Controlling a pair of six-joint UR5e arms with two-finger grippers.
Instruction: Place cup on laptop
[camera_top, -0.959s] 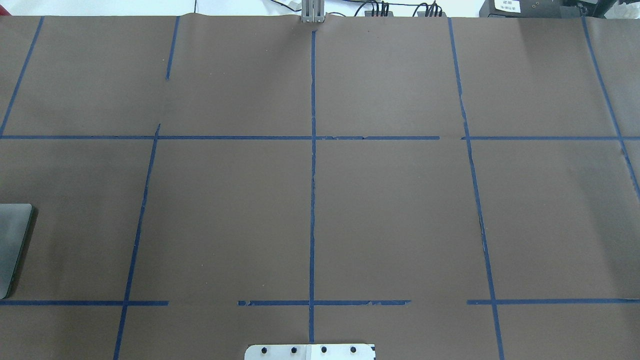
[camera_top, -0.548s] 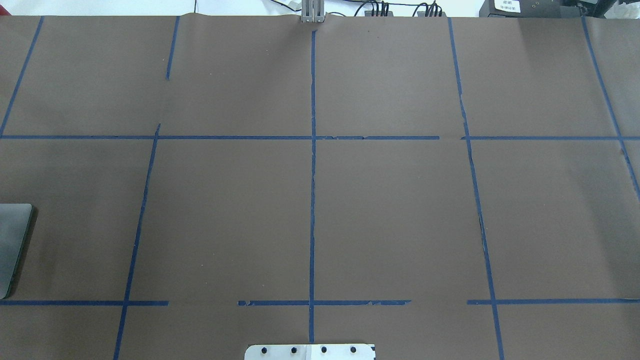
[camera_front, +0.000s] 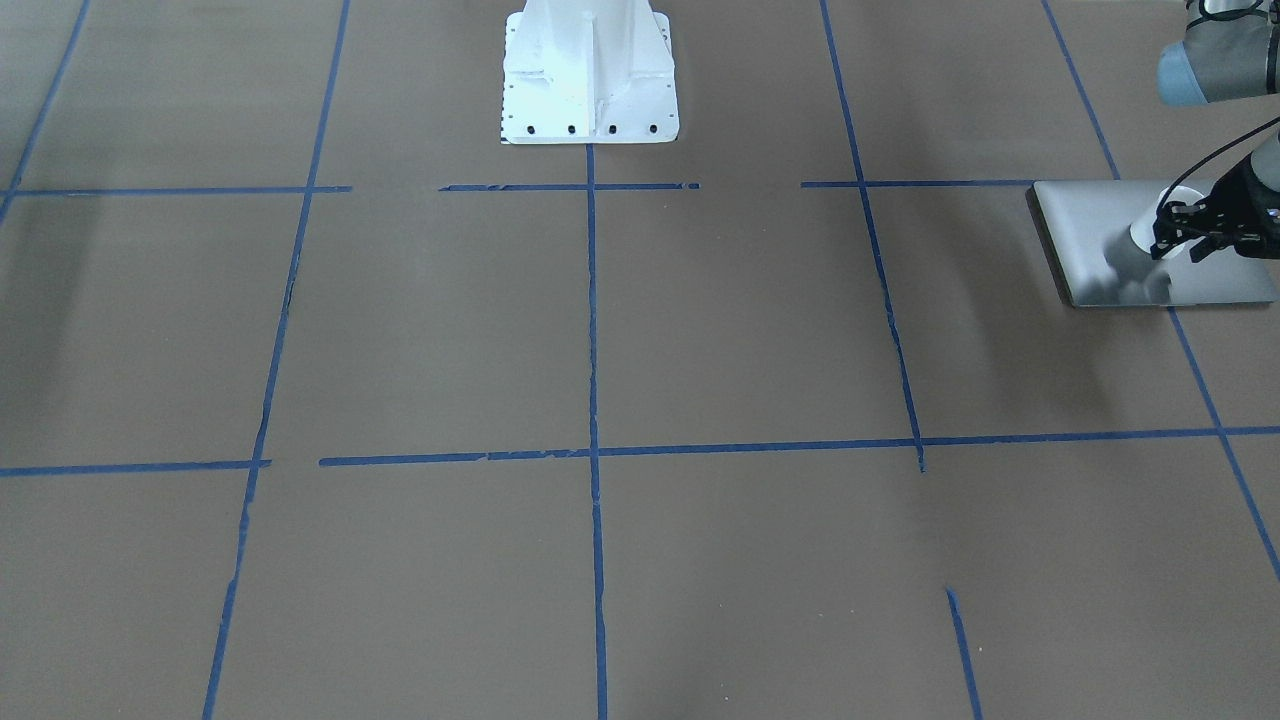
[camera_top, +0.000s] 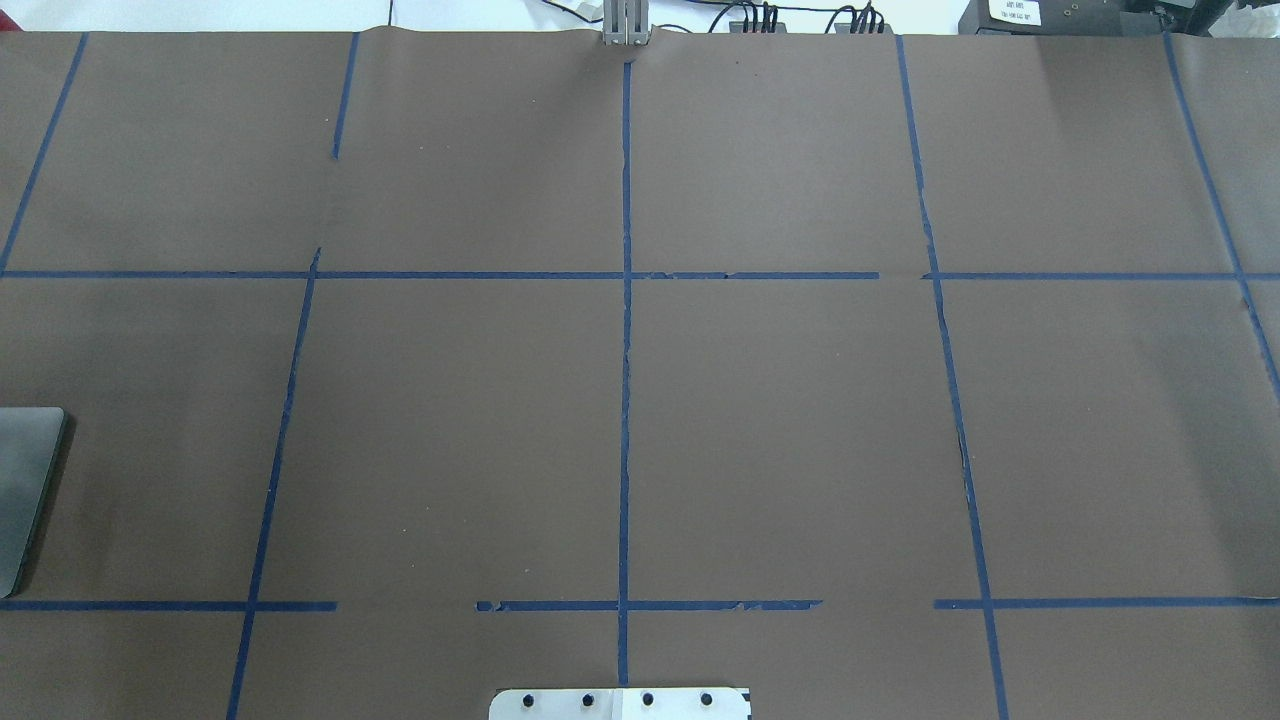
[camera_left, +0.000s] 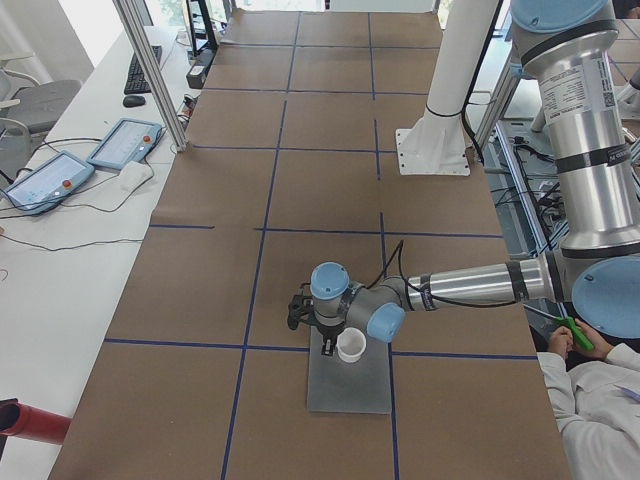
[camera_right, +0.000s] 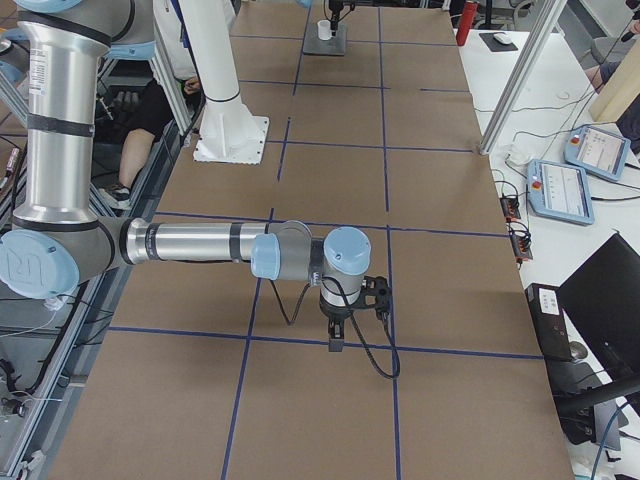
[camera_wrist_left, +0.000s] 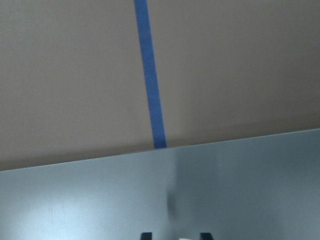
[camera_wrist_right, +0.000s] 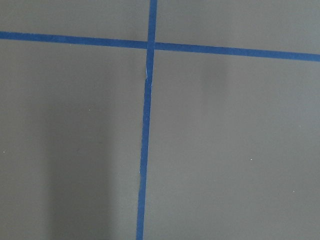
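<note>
At the table's left end, near the robot-side edge, your left gripper (camera_front: 1172, 232) is at the cup (camera_front: 1148, 238), which is upright over the laptop (camera_front: 1090, 235). Its fingers (camera_wrist_left: 145, 235) are at the cup's sides, and the cup is straight below them, mouth up. The base sits inside the lid's edges, though you cannot quite tell whether it touches. The cup is small, white and glossy with a flared rim. The lid is flat, smooth silver-grey with rounded corners, and probably slick. The right gripper (camera_right: 335, 342) hangs well apart over brown paper (camera_top: 450, 430) near the right end, so the left is the nearer. You cannot tell whether the right one's fingers are spread.
</note>
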